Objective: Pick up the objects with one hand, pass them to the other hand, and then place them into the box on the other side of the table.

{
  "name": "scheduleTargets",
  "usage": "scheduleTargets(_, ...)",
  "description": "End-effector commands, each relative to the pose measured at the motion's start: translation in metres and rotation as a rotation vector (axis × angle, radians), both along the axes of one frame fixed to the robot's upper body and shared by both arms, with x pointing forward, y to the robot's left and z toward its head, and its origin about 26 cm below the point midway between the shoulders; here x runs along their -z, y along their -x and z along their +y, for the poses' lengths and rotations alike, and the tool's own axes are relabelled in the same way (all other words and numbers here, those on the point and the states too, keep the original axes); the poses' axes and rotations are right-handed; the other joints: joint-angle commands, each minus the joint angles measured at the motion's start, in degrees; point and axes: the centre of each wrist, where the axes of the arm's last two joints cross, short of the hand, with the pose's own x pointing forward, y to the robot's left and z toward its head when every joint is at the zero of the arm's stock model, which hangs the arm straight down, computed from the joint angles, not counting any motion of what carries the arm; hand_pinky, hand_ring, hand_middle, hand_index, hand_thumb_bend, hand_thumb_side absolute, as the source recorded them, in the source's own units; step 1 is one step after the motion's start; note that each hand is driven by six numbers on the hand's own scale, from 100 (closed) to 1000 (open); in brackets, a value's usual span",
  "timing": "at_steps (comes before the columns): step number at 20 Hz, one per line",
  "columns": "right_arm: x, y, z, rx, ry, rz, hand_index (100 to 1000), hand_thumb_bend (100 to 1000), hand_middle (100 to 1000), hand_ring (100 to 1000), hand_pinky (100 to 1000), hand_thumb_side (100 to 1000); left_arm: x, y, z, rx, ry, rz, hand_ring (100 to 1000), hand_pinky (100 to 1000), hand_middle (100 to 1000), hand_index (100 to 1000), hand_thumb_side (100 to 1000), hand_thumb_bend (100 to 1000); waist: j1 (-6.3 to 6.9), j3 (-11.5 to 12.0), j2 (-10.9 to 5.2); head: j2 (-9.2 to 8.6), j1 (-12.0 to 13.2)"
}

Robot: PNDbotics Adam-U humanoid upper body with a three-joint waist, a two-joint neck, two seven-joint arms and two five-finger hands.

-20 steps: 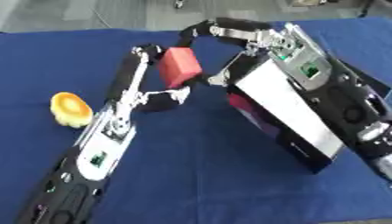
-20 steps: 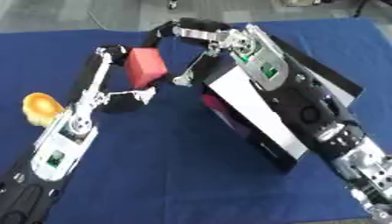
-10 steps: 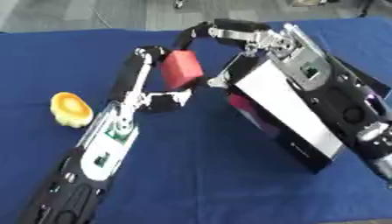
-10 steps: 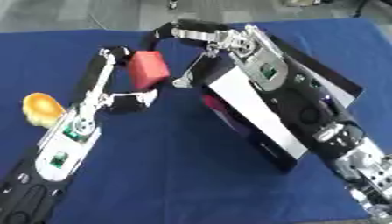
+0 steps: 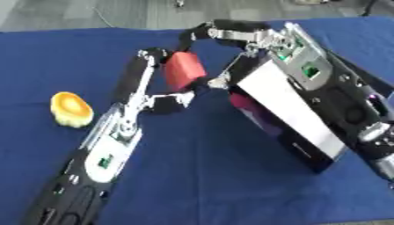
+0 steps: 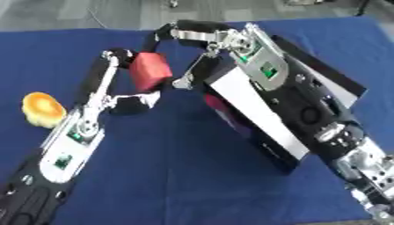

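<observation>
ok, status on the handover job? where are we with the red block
Mid-handover. The red block is off the blue table, held up between the left hand and the right hand, whose fingers reach its top. Which hand carries it I cannot tell. Nothing visibly placed yet: the box on the right sits mostly under the right arm, with something pink on its outer side. The yellow object waits on the left, untouched.

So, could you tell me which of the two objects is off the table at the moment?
The red block, held up between both hands; the yellow-orange object lies alone on the blue cloth.
</observation>
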Motion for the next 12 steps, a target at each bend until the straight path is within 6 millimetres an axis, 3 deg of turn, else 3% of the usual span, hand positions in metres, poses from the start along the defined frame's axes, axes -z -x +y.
scheduleTargets(1, -0.0112, 0.0012, -0.0005, 0.011, -0.016, -0.024, 789, 197, 636, 971, 997, 100, -0.0092, 0.0015, -0.0055, 0.015, 0.020, -0.027, 697, 730, 498, 529, 168, 100, -0.76, 0.0, -0.08, -0.39, 0.0)
scheduleTargets(10, -0.0097, 0.0012, -0.0012, 0.044, -0.038, -0.016, 733, 165, 575, 902, 967, 100, -0.0101, 0.0027, -0.0078, 0.027, 0.028, -0.035, 698, 733, 498, 531, 167, 100, -0.74, -0.1, -0.12, -0.43, 0.0)
scheduleTargets(12, -0.0101, 0.0017, -0.0014, 0.044, -0.049, -0.015, 723, 156, 566, 892, 964, 100, -0.0100, 0.0027, -0.0080, 0.026, 0.030, -0.034, 698, 733, 501, 545, 119, 100, -0.74, -0.2, -0.12, -0.42, 0.0)
